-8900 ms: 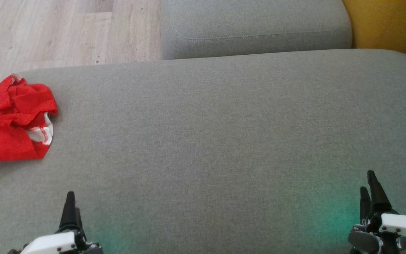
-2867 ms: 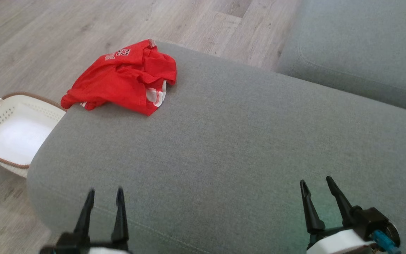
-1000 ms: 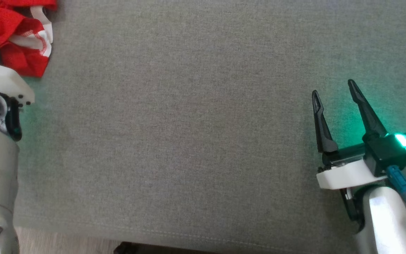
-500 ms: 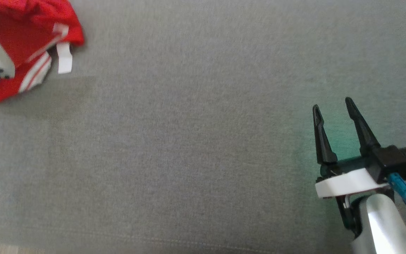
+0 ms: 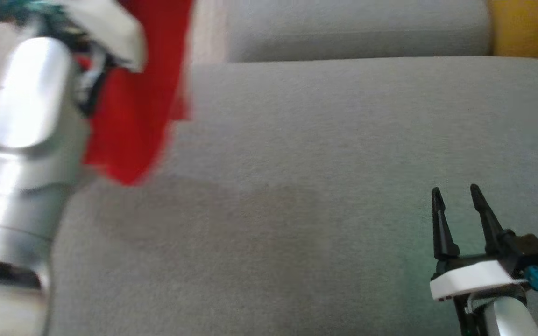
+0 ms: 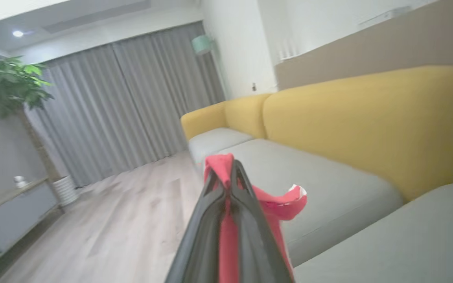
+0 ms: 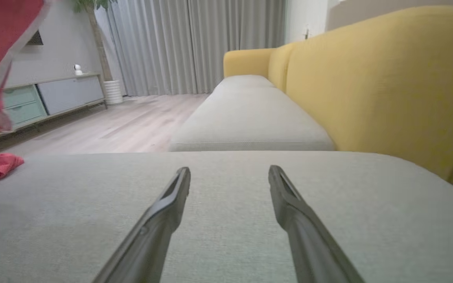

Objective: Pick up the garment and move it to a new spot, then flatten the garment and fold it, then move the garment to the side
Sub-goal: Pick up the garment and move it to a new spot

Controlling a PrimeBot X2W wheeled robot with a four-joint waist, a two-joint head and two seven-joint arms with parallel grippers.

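The left gripper (image 6: 229, 173) has its jaws pinched tight on the red garment (image 5: 143, 93), which hangs in the air from it, over the left end of the grey sofa cushion (image 5: 297, 196). The right gripper (image 5: 455, 191) hovers low over the cushion's right part, jaws wide apart, holding nothing

Head downward; wrists forward; shared cushion (image 5: 325, 196)

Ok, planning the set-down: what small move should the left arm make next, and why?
Probably carry the garment rightward over the bare cushion and lower it: the left gripper is shut on it, and it hangs at the cushion's left end.
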